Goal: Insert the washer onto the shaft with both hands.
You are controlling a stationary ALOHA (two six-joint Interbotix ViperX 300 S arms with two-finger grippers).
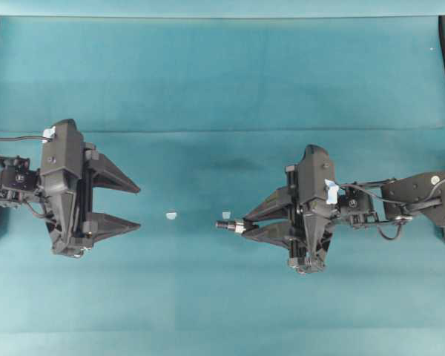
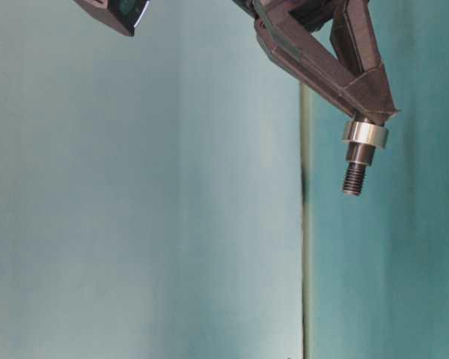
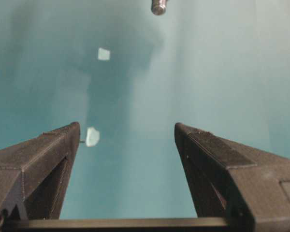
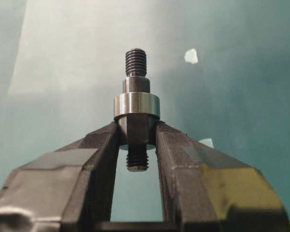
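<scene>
- In the right wrist view, low in the frame, the right gripper (image 4: 137,140) is clamped on the shaft (image 4: 136,133), which stands up through the frame's centre.
- Just above the fingertips, the washer (image 4: 136,105) already rings the shaft, its threaded end poking out beyond.
- In the overhead view, the left gripper (image 1: 137,207) sits at middle left, jaws spread wide and holding nothing, well apart from the shaft tip.
- Between them, two pale scraps (image 1: 170,216) lie on the teal cloth (image 1: 222,74).
- Judgement: insertion looks complete; what remains is probably confirming the washer's seat and setting the assembly down without tipping.
</scene>
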